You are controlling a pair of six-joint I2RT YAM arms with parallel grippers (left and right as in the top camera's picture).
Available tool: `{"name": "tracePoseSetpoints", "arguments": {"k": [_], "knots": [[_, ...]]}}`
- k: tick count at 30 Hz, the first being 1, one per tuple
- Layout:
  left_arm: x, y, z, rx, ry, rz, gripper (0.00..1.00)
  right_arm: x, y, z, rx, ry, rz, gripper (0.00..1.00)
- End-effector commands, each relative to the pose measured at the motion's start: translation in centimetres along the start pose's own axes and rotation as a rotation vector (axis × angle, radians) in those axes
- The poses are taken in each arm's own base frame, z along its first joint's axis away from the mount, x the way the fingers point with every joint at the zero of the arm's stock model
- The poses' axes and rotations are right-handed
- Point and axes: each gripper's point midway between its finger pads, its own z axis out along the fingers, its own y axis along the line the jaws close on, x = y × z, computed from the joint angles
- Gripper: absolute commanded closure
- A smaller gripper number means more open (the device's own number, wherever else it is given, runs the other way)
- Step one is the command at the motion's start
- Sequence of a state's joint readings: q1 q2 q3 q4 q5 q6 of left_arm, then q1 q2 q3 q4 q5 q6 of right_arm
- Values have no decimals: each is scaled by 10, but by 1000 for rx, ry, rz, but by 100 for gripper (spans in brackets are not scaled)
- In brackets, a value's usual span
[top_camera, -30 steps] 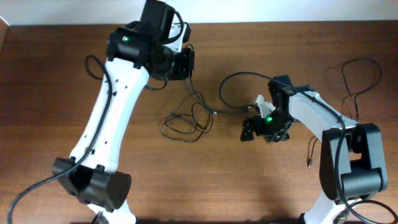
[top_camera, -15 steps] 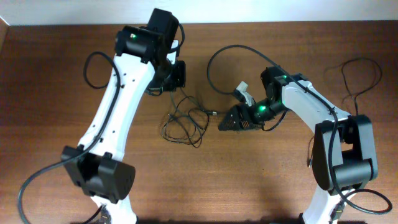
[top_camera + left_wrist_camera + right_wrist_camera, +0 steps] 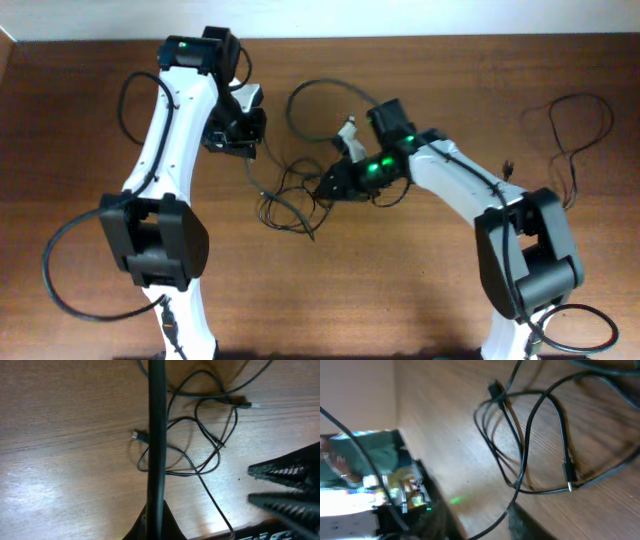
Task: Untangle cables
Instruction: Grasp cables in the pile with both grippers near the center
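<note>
**Item: knot of thin black cables, mid-surface, between two arms**

Cables (image 3: 293, 198): a loose tangle of thin black cords lying flat on the brown wooden surface (image 3: 400, 290), near its middle; several overlapping loops crossing one another; left wrist view shows the same tangle (image 3: 218, 446) with a small plug (image 3: 140, 435) at one free end, lying on the wood; right wrist view, blurred, shows the loops (image 3: 522, 455) close below.

Separate cord (image 3: 571, 152): one thin black loop lying alone near the far right edge, well apart from the tangle.

Left gripper (image 3: 240, 130): up and left of the tangle; a single strand runs from the knot toward it; its fingers are closed.

Right gripper (image 3: 328, 186): low, just beside the right edge of the tangle, pointing at it; its fingers (image 3: 285, 471) appear in the left wrist view as two dark ribbed tips narrowly parted, nothing seen between them.

Cord held in the left gripper: crosses the left wrist view top to bottom, in front of the knot.
</note>
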State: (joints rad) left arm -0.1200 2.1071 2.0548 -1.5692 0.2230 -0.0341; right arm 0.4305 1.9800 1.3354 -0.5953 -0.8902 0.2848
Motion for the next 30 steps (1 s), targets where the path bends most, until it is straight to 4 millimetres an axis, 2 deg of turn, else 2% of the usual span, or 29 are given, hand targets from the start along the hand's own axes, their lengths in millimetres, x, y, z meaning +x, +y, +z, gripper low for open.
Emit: {"name": "tracePoseSetpoints", "arguments": {"k": [1,4,6,10,14,16,17,18,19,20,22,24,28,30], "knots": [[0,-2,21,35,58,23,100,0,-21,17,170,-10,46,50],[5,1,33,35,93,14,100,2,-26,24,236,-16,50,49],[9,2,37,34,113,10,100,3,-26,28,253,-18,35,39],[9,2,38,34,111,11,99,0,-29,33,251,-28,64,40],[8,2,38,34,108,11,98,3,-42,49,248,-5,97,40],[8,2,38,34,106,12,99,6,-40,59,217,15,90,40],[7,2,38,34,103,13,99,5,-35,61,192,15,80,50],[6,2,38,34,99,13,99,2,-32,60,171,8,71,73],[5,2,38,34,96,14,99,-4,-24,56,136,-4,60,91],[5,2,38,34,96,14,99,-8,-20,51,117,-16,59,96],[5,3,38,30,95,14,98,-21,-4,31,86,-63,39,96],[3,3,38,30,87,15,96,-32,21,-1,84,-144,-18,96],[0,3,39,30,74,10,92,-35,72,-56,115,-283,-124,96],[-3,3,39,31,64,12,91,-29,106,-88,109,-362,-208,96]]}}
